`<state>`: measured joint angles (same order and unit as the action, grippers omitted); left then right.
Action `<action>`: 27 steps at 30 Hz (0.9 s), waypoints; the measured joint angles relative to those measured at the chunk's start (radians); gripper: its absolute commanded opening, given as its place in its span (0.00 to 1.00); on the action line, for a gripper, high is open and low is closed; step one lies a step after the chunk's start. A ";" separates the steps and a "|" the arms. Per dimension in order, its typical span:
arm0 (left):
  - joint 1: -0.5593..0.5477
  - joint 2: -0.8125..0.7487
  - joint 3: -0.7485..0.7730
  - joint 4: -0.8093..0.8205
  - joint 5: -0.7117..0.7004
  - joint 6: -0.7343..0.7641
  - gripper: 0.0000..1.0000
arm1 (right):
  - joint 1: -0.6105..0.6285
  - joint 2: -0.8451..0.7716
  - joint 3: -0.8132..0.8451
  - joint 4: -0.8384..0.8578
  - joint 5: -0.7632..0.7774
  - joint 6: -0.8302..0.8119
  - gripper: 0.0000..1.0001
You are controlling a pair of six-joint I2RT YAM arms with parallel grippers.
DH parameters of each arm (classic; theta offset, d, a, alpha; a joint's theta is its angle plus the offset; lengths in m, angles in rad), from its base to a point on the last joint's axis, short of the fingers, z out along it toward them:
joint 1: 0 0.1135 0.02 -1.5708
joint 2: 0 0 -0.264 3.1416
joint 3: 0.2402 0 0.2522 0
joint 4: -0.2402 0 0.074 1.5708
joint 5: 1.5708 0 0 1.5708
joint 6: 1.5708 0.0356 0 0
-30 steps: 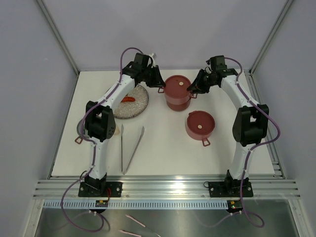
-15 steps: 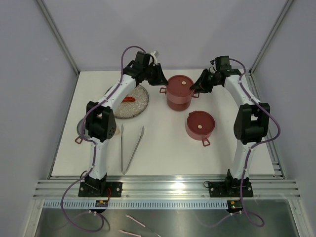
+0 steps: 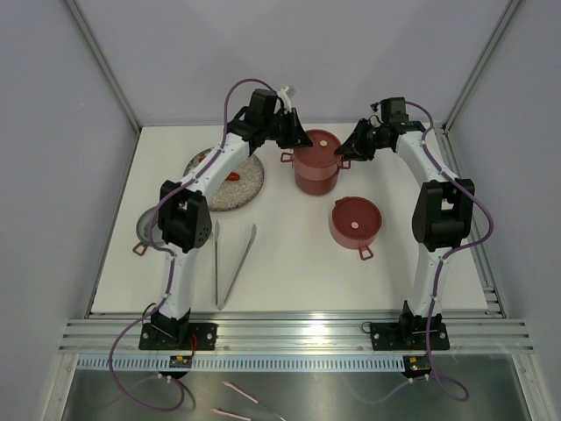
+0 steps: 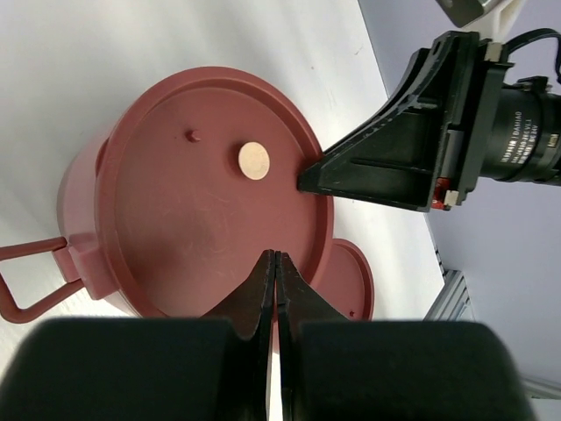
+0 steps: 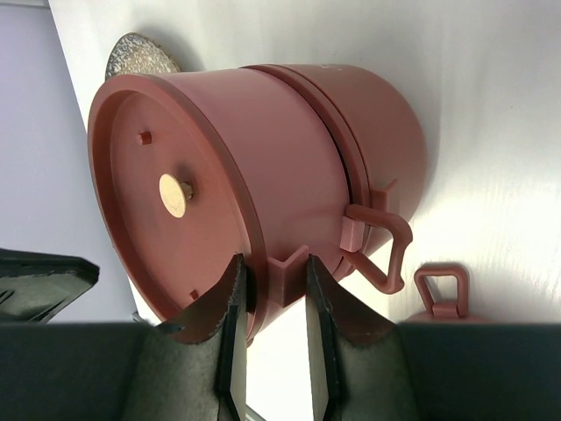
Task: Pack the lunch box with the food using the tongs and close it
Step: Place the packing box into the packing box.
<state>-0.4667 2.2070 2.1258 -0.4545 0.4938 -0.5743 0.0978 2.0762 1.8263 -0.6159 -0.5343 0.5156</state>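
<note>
The lunch box (image 3: 316, 171) is a stack of dark-red tiers at the back centre, with a flat lid and a tan knob (image 4: 254, 160). My left gripper (image 4: 276, 254) is shut and empty, its tips just over the lid's near-left edge (image 3: 301, 139). My right gripper (image 5: 272, 263) is shut on the small angled side lug (image 5: 289, 274) and rim of the top tier, from the right (image 3: 344, 153). One red piece of food (image 3: 231, 175) lies on the speckled plate (image 3: 245, 189). The tongs (image 3: 235, 263) lie free on the table at front left.
A second lidded red tier (image 3: 355, 219) stands right of centre, its loop handle facing the front. An open steel-lined tier (image 3: 143, 230) sits at the left edge, half hidden by my left arm. White walls close off the back and sides.
My left gripper has moved a little right and up from the top tier's left side to over the lunch box lid and has shut. The right gripper has stayed on the tier's side.
</note>
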 measured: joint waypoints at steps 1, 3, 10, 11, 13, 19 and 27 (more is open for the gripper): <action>0.000 0.002 0.000 0.000 0.000 0.000 0.00 | 0.000 0.002 0.003 0.000 -0.001 -0.002 0.00; 0.001 0.006 0.000 -0.004 0.000 0.000 0.00 | 0.000 0.002 0.003 -0.001 0.000 -0.006 0.00; 0.003 0.006 0.000 -0.003 0.013 -0.003 0.00 | -0.011 0.002 0.003 -0.002 -0.002 -0.024 0.00; 0.003 0.006 0.000 -0.003 0.014 -0.003 0.00 | -0.014 0.002 0.003 -0.003 -0.002 -0.032 0.00; 0.003 0.006 0.000 -0.003 0.016 -0.003 0.00 | -0.016 0.002 0.007 -0.010 -0.002 -0.043 0.00; 0.003 0.006 0.000 -0.004 0.018 -0.003 0.00 | -0.015 0.002 0.013 -0.021 0.000 -0.060 0.00; 0.003 0.006 0.000 -0.003 0.020 -0.003 0.00 | -0.016 0.017 0.036 -0.041 -0.007 -0.068 0.02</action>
<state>-0.4633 2.2131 2.1258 -0.4580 0.5140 -0.5774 0.0818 2.0933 1.8622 -0.6571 -0.5411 0.4473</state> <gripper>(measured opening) 0.002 0.310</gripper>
